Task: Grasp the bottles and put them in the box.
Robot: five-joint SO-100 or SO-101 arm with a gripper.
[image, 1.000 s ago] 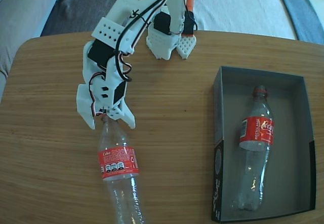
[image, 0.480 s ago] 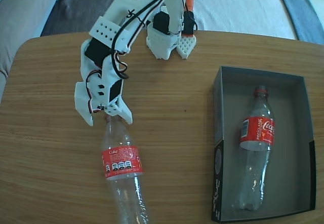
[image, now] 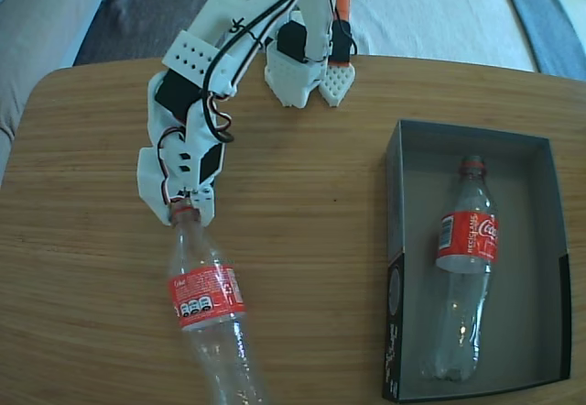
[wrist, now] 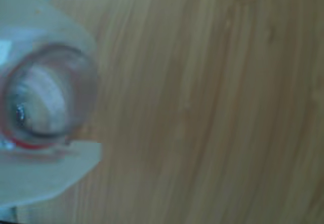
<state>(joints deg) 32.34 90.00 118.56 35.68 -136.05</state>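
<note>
One bottle (image: 464,268) inside box (image: 396,240).

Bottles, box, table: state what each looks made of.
Bottles: clear thin plastic, see-through walls with glossy glints, red printed labels. Box: likely cardboard, matte dark grey, thin flat walls with printed marks outside. Table: wood or wood-look laminate, light brown streaky grain with a slight sheen.

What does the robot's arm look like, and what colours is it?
The arm is made of chunky white plastic pieces with black motor blocks set between them. Black cables loop along it, with thin red wires near the wrist. One white plate has rows of small holes. The gripper has white, pointed fingers. An orange part shows near the base.
</note>
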